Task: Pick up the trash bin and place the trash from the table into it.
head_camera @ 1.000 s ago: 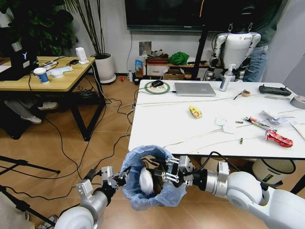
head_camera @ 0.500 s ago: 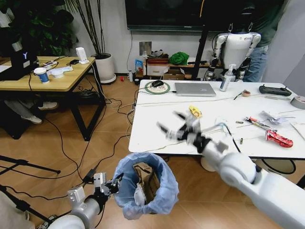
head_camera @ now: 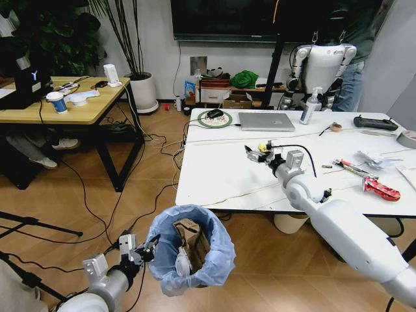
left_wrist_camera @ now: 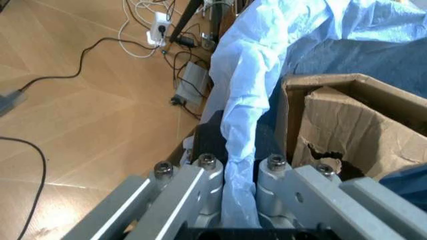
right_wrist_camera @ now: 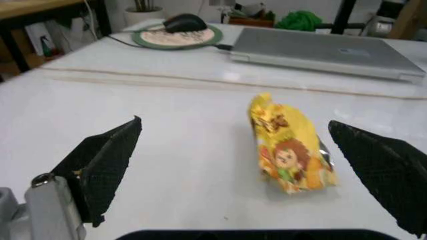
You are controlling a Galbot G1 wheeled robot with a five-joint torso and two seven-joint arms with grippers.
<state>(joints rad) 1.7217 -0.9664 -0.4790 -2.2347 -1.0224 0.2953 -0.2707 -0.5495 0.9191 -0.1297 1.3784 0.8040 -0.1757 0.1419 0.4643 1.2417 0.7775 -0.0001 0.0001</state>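
Observation:
The trash bin [head_camera: 195, 253], lined with a light-blue bag [left_wrist_camera: 247, 100], hangs above the floor in front of the table [head_camera: 214, 169]. My left gripper [head_camera: 142, 249] is shut on its rim and bag [left_wrist_camera: 240, 170]. Torn brown cardboard [left_wrist_camera: 347, 120] and something white [head_camera: 182, 263] lie inside. My right gripper [head_camera: 259, 153] is over the table, open [right_wrist_camera: 233, 125], its black fingers [right_wrist_camera: 107, 160] either side of a yellow wrapper [right_wrist_camera: 290, 147] lying flat [head_camera: 264, 147]. A red wrapper [head_camera: 380, 190], crumpled paper [head_camera: 369, 160] and white tissue [head_camera: 303, 166] lie farther right.
A silver laptop [head_camera: 265, 121], a mouse on a round pad [head_camera: 214, 115], a pump bottle [head_camera: 307, 106], a black controller [head_camera: 375, 122] and a tape roll [head_camera: 408, 138] sit along the table's back. A wood desk [head_camera: 65, 104] stands left; cables cross the floor; a cream bucket [head_camera: 289, 223] stands underneath.
My right arm has left the bin's mouth, swung over the table and now stands open around the yellow wrapper. The bin in my left gripper has shifted slightly left and lower.

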